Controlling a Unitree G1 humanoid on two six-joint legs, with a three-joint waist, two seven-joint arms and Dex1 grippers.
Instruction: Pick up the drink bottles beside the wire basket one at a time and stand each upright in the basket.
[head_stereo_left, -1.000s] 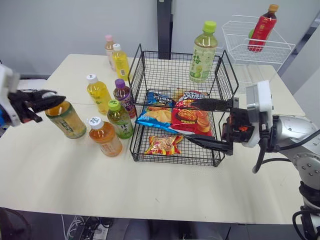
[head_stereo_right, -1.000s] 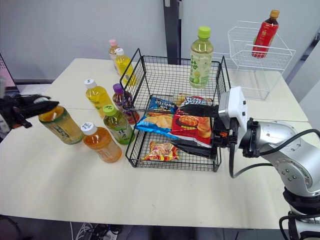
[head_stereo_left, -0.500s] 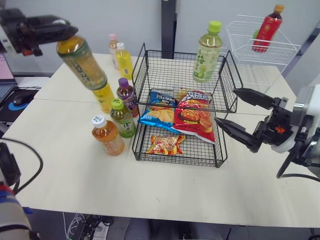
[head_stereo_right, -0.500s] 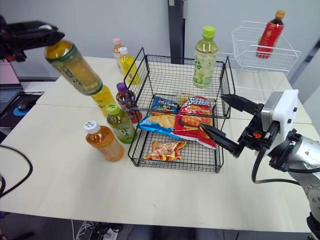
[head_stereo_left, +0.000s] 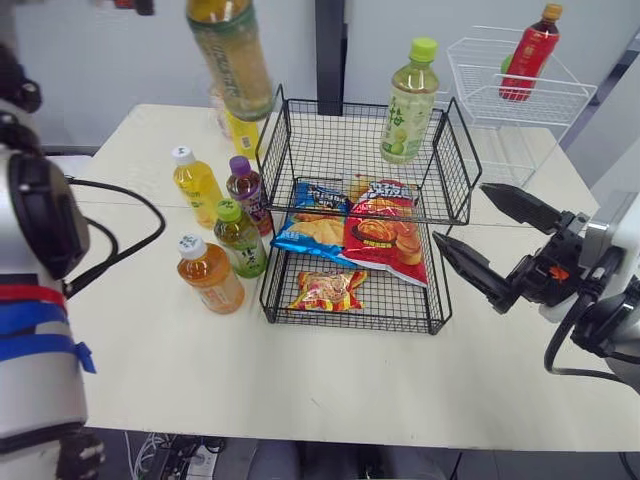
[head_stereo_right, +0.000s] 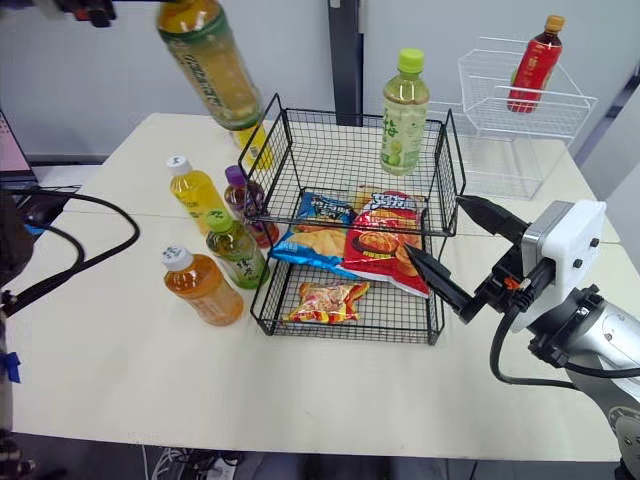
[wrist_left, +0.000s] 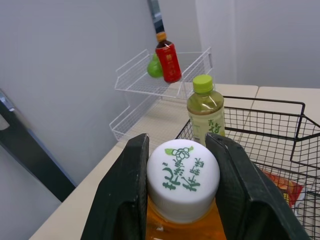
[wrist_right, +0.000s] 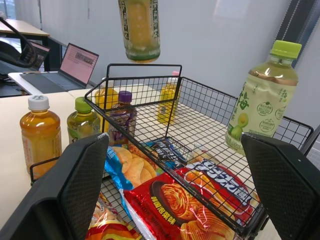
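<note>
Held bottle: the amber tea bottle (head_stereo_left: 232, 60) stood on the worktop (head_stereo_left: 150, 340) to the far left a second ago. It now hangs high in the air, slightly tilted, its base near the back-left rim of the wire basket (head_stereo_left: 350, 104).
Left pincer: the left pincer (wrist_left: 181, 150) is clenched on the bottle's white cap, one black finger pressed to each side.
Right pincer: the right pincer (head_stereo_left: 461, 213) has drawn back from the basket's right side. It is released, its fingers spread wide and grasping nothing.
Meaning for the task: the lift is done and the carry is nearly done. The bottle probably still has to come in over the top tier, straighten and go down.
Already placed: a green-capped bottle (head_stereo_left: 408, 100) stands upright in the far right corner of the top tier.
Still waiting: six bottles stand beside the basket's left wall, among them the orange one (head_stereo_left: 208, 273) nearest the front.
Materials: the basket is thin black wire in an open grid, two tiers with flared walls. The bottles are clear smooth plastic, rounded, with printed labels and ribbed caps.
Other contents: glossy, crinkled snack bags (head_stereo_left: 385, 235) lie under the top tier. They are soft and would not interfere with a bottle set above them.
Handling: hung only by its cap, the bottle is likely to swing.
</note>
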